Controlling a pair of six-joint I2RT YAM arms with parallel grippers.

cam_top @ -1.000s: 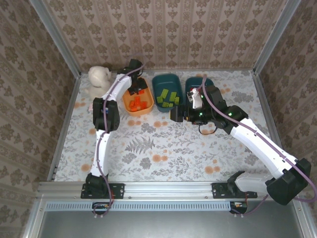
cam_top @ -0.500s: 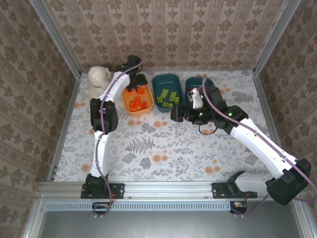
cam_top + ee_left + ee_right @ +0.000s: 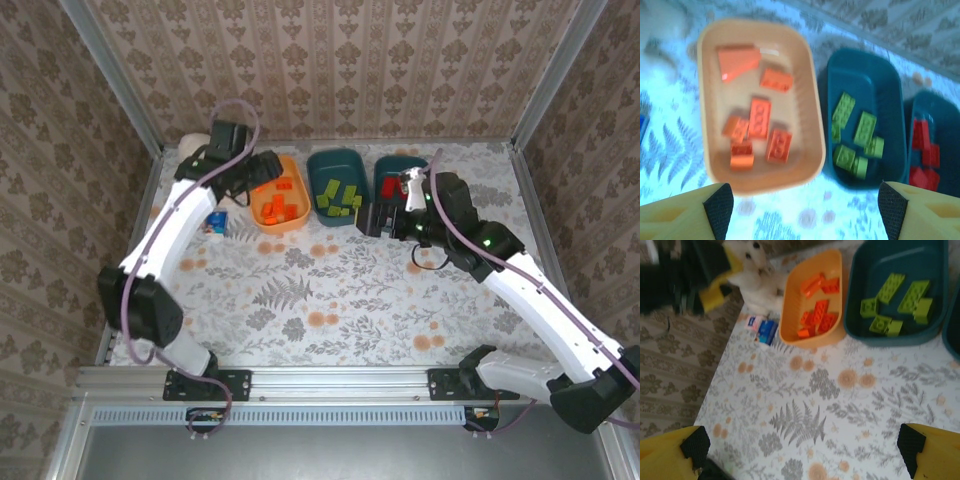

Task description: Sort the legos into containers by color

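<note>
Beneath left tool [image 3: 805,205], gaping, empty: orange tub [image 3: 812,100] with orange legos [image 3: 760,117]; right tool [image 3: 802,447] gaping, empty.

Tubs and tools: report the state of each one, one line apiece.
Orange rounded plastic tub, holding small orange plastic bricks.
Middle dark teal plastic tub, holding light green bricks.
Right dark teal plastic tub, holding red bricks.
Left tool, open, empty.
Right tool, open, empty.
</note>
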